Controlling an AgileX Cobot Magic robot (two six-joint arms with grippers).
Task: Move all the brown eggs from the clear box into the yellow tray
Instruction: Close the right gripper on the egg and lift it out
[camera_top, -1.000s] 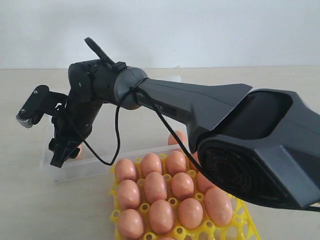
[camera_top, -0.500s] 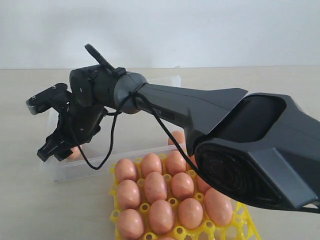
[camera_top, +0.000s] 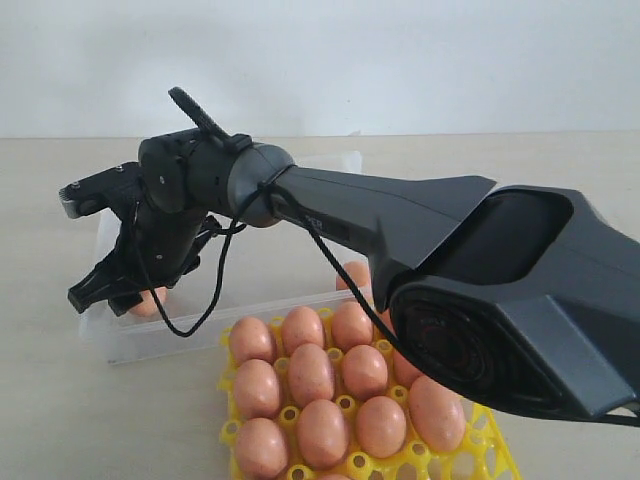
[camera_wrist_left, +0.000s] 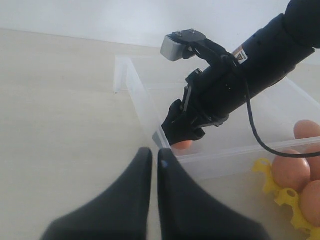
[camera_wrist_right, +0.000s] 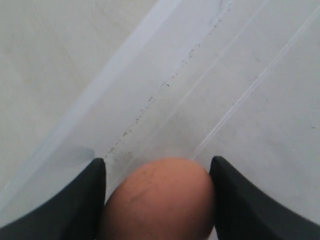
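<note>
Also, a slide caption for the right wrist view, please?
Right gripper clasps a brown egg lying in the clear box.

Right arm (camera_top: 400, 210) spans clear box (camera_top: 150, 342); brown egg (camera_wrist_right: 160, 200) near corner walls; open table (camera_wrist_left: 60, 100) beside left end effector (camera_wrist_left: 154, 152).

- A pale beige surface (camera_top: 60, 400), matte and evenly lit, fills the lower part of the scene and runs back to a straight far edge.
- A white wall (camera_top: 420, 60) rises behind that edge, plain in tone.
- Faint streaks on the surface may be a wood-like grain; the views are too soft to be sure.
</note>
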